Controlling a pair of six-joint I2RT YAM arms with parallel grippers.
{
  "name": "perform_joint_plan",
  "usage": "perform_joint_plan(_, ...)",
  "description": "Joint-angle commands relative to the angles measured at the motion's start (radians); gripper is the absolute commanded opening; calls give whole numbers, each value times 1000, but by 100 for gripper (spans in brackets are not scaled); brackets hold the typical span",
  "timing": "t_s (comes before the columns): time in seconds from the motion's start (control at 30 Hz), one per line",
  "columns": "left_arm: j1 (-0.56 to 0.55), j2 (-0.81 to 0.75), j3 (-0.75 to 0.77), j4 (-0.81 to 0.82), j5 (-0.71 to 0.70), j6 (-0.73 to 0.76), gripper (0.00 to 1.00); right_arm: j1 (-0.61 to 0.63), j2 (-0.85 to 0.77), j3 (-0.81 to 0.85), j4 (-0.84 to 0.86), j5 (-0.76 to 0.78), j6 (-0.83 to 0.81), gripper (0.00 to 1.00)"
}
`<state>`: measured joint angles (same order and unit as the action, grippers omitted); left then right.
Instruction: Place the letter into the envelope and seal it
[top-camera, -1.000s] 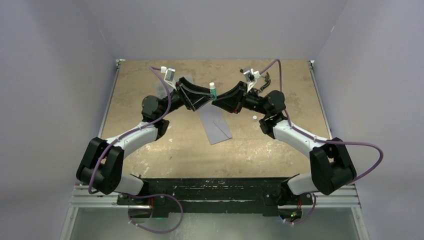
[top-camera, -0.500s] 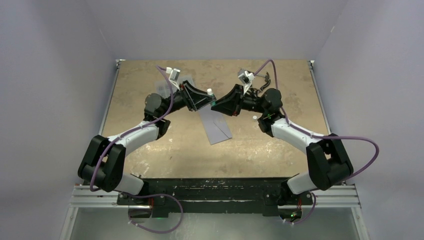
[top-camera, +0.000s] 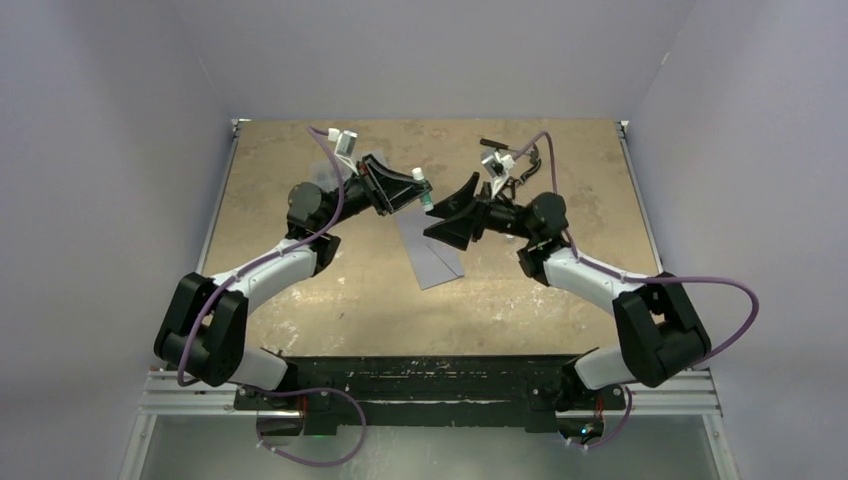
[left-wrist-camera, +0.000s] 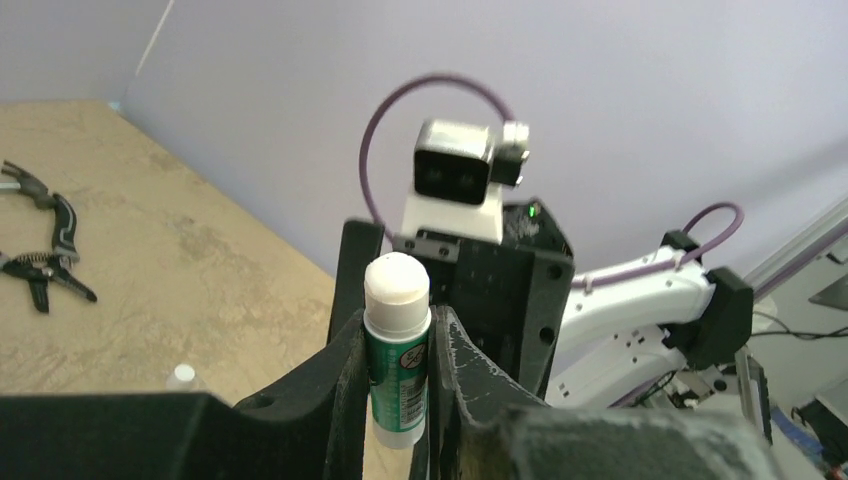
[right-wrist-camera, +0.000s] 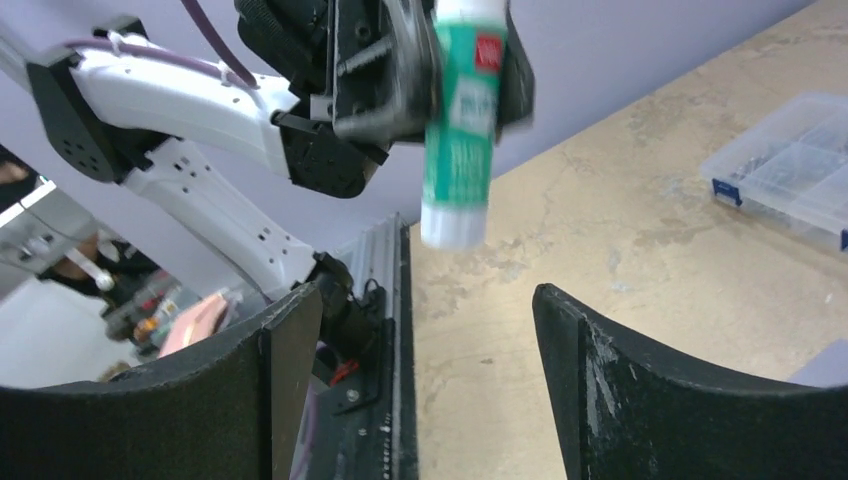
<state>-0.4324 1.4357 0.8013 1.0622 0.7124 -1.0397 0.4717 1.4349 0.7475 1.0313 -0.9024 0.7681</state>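
Envelope (top-camera: 432, 256) of creased grey-lavender paper lies flat on tan table (top-camera: 500, 300), lavender walls (top-camera: 420, 50); left gripper (left-wrist-camera: 398, 345) clamps green glue stick (right-wrist-camera: 462, 130), right gripper (right-wrist-camera: 430, 305) gapes.

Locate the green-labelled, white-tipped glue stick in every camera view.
Top external: green-labelled glue stick sits upper centre of the picture.
Left wrist: lower centre, standing upright.
Right wrist: top centre, slightly blurred.
Shared landmark: the left gripper clamped on it appears in all three views.
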Motion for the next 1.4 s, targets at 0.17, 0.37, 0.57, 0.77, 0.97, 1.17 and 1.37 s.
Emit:
perform_joint_plan(0.17, -22, -41, 11, 242, -229, -216, 0, 6, 15, -158, 677, 391, 633, 81)
perform_joint_plan(0.37, -45, -44, 8, 236, -286, -234, 0, 20, 56, -81, 641, 481, 712, 80)
perform_joint_plan(0.57, -54, -41, 9, 219, -297, -225, 0, 35, 71, 0, 579, 471, 685, 64)
perform_joint_plan(0.77, -54, -43, 19, 193, -304, -204, 0, 53, 52, 48, 453, 434, 582, 49)
perform_joint_plan(0.97, -54, -54, 14, 183, -323, -198, 0, 73, 19, 52, 306, 442, 479, 50)
perform_joint_plan(1.17, -55, -64, 13, 175, -331, -194, 0, 80, 25, 51, 316, 445, 477, 40)
perform_joint_plan(1.37, -55, -73, 16, 130, -346, -199, 0, 82, 20, 61, 265, 447, 394, 8)
